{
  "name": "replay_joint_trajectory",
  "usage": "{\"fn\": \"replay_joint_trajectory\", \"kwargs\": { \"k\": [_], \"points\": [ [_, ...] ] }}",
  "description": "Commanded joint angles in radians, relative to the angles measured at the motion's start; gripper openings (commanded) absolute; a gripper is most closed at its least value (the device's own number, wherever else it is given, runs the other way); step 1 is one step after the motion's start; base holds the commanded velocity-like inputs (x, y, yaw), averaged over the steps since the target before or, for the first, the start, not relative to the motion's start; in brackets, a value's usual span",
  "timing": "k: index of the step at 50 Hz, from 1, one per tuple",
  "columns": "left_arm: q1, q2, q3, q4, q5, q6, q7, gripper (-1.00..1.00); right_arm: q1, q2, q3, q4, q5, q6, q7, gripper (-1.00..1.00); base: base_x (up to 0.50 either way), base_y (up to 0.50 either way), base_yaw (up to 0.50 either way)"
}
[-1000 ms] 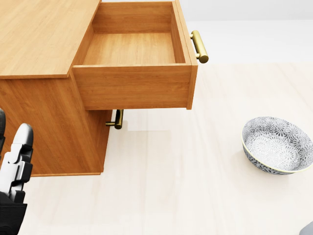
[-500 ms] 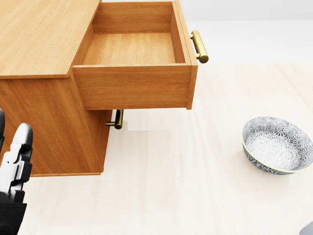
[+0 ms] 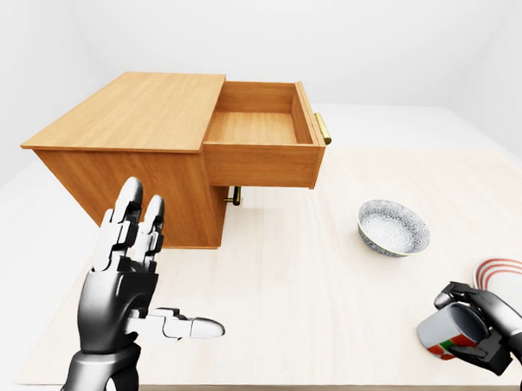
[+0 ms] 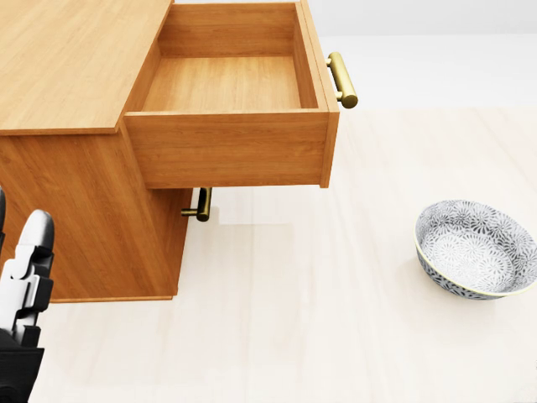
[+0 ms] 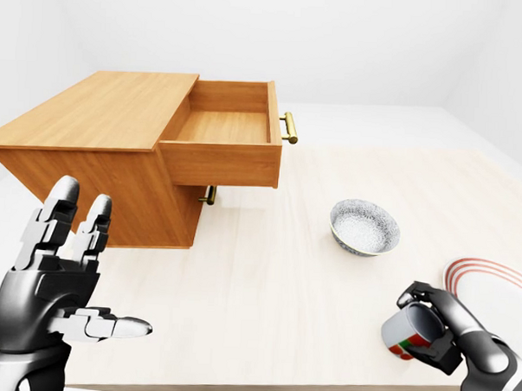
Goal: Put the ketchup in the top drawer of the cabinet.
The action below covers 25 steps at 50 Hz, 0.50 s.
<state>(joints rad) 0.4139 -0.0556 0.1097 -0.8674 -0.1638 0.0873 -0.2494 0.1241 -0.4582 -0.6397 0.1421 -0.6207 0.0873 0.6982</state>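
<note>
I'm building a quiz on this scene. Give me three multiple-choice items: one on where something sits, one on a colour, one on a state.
1. Where is the bowl in the left-eye view?
A. Inside the drawer
B. On the table, right of the cabinet
C. On top of the cabinet

2. What colour is the drawer handle?
A. Gold
B. Black
C. Red

3. What state is the top drawer in?
A. Shut
B. Open and holding the ketchup
C. Open and empty

Answers:
1. B, the bowl rests on the pale table, apart from the cabinet.
2. A, the bar on the drawer's face is brassy gold.
3. C, the drawer is pulled out with bare wood inside; the ketchup is in the right robot hand, and the left robot hand is open.
</note>
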Motion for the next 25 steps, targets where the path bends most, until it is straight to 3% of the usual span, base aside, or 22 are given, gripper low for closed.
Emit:
{"fn": "replay_joint_trajectory", "kwargs": {
  "k": [1,12,25],
  "points": [
    [0.002,-0.001,0.001,-0.004,-0.001,0.000,-0.002,1.00,0.004,0.011,-0.010,-0.086,-0.025,0.000,0.000,-1.00,0.00,0.00,0.00],
    [0.004,-0.001,-0.002,-0.001,0.000,0.000,-0.002,1.00,-0.034,0.037,-0.044,-0.394,-0.105,0.000,0.000,-1.00,0.00,0.00,0.00],
    [0.003,-0.002,0.005,-0.010,-0.005,0.000,-0.003,1.00,-0.113,0.033,0.012,-0.648,-0.238,0.000,0.000,-1.00,0.00,0.00,0.00]
  ]
}}
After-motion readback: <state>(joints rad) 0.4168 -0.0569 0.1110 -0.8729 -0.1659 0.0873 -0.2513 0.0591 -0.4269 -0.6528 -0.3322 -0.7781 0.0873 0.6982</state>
